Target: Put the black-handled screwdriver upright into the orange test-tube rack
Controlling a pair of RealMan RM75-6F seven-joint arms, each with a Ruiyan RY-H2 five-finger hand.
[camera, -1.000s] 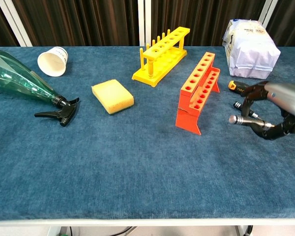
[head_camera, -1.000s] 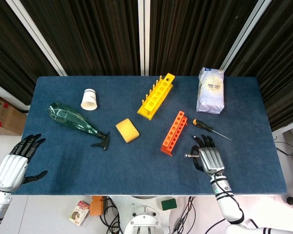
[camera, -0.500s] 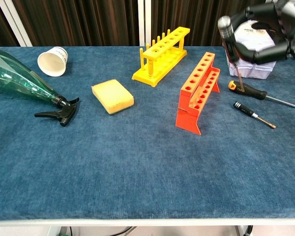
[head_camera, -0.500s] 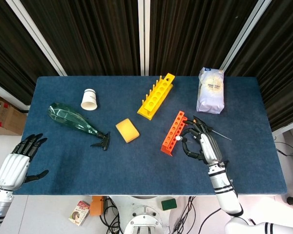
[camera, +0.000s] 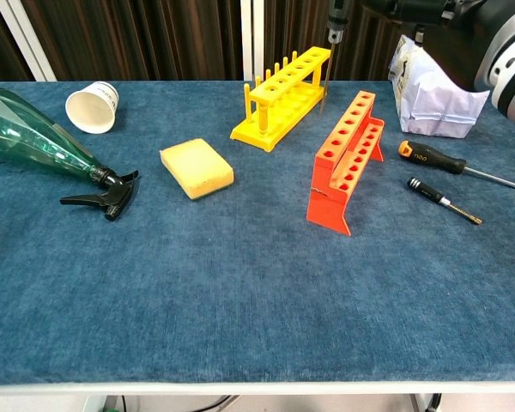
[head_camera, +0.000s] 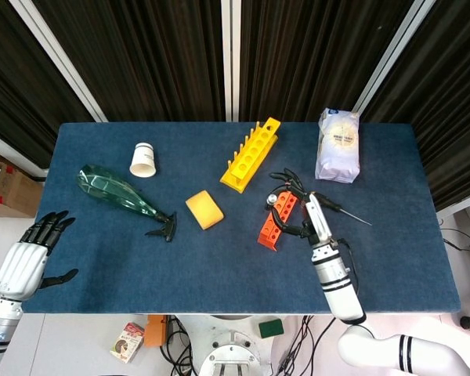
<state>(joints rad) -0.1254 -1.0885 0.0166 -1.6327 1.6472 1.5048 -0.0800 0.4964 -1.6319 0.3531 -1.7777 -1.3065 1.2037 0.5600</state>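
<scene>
Right hand (head_camera: 301,211) has swung left since half a second ago — black-handled screwdriver (camera: 334,26) now hangs upright from its fingers, above the orange test-tube rack (camera: 347,156), so insertion looks next. Fingers wrapped on the handle, tip clear of the holes. Left hand (head_camera: 27,258) idle, fingers spread, holding nothing.

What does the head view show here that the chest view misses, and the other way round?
Only the head view shows the left hand, open and off the table's near left corner, and the whole right hand with its fingers wrapped around the black-handled screwdriver above the orange test-tube rack. Only the chest view shows the screwdriver's thin shaft hanging vertically, tip above the rack, plus a small dark tool lying near the orange-handled screwdriver. Both show the yellow rack, sponge, spray bottle, paper cup and white bag.
</scene>
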